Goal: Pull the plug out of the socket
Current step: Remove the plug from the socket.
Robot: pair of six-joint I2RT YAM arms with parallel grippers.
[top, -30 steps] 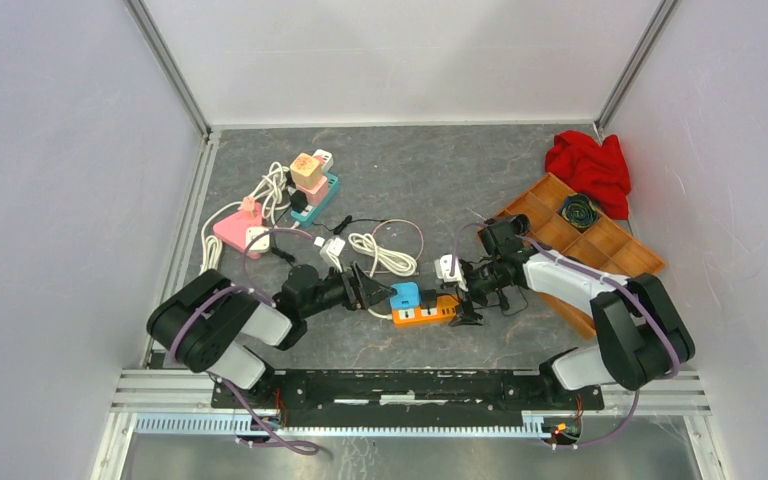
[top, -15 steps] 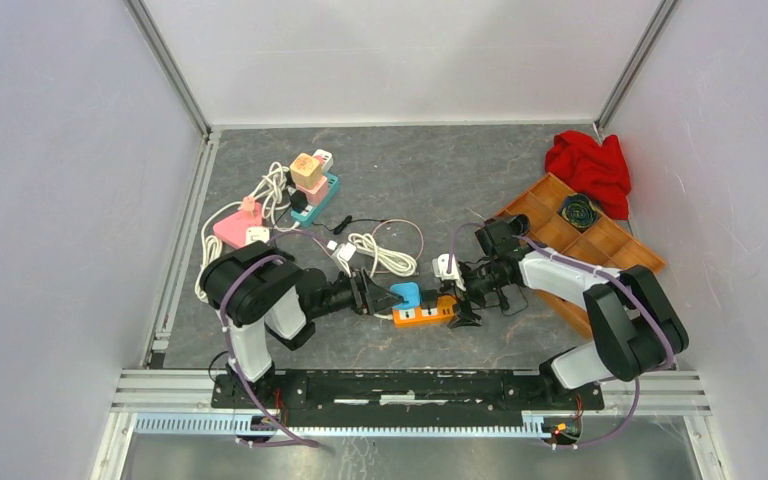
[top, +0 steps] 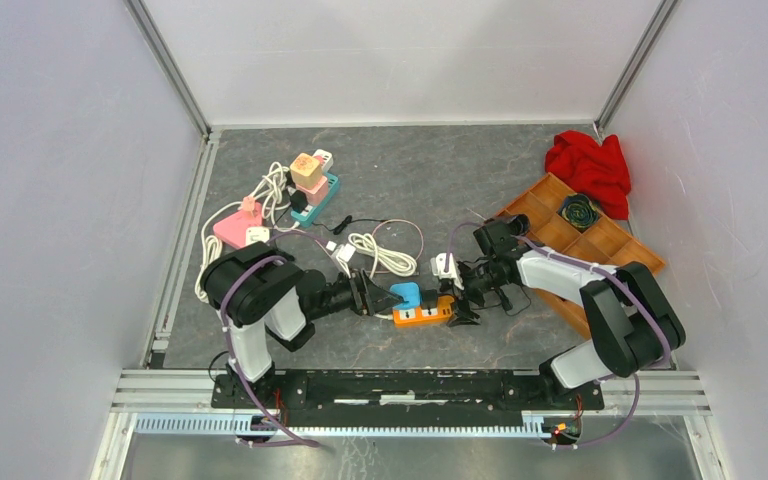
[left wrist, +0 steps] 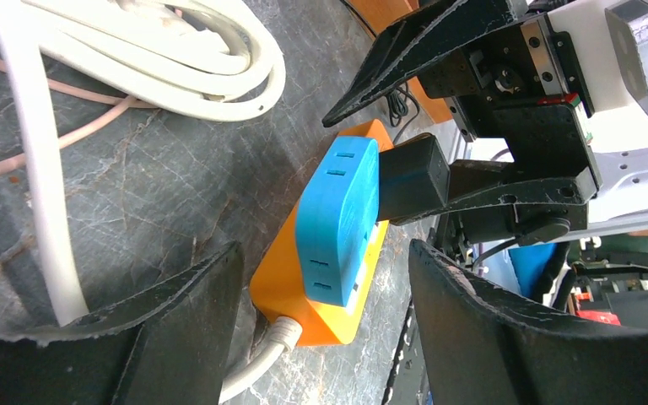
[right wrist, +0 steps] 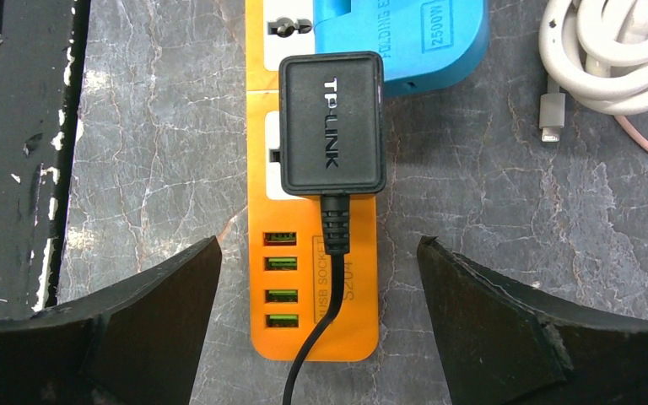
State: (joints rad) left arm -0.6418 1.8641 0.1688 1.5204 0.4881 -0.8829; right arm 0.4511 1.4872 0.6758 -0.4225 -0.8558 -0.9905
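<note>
The socket is an orange power strip (top: 425, 315) lying on the grey table between my two grippers. A black TP-LINK plug (right wrist: 331, 126) sits in it, its black cord running over the USB ports. Beside the plug a blue adapter (right wrist: 405, 42) is also plugged in. My left gripper (top: 380, 298) is open, its fingers either side of the strip's cable end (left wrist: 291, 287) with small gaps. My right gripper (right wrist: 319, 245) is open and straddles the strip's USB end, just short of the plug, touching nothing. In the left wrist view the plug (left wrist: 412, 175) shows behind the adapter (left wrist: 337, 219).
A coiled white cable (top: 380, 252) lies just behind the strip, and a white plug (top: 445, 266) by the right wrist. At the right stand a wooden tray (top: 580, 235) and a red cloth (top: 588, 165). A pink socket (top: 235, 225) and a teal strip (top: 312, 190) are at the back left.
The left arm has lifted its elbow and lowered its gripper a little at the strip's end, jaws narrowing slightly. The right gripper has barely moved.
</note>
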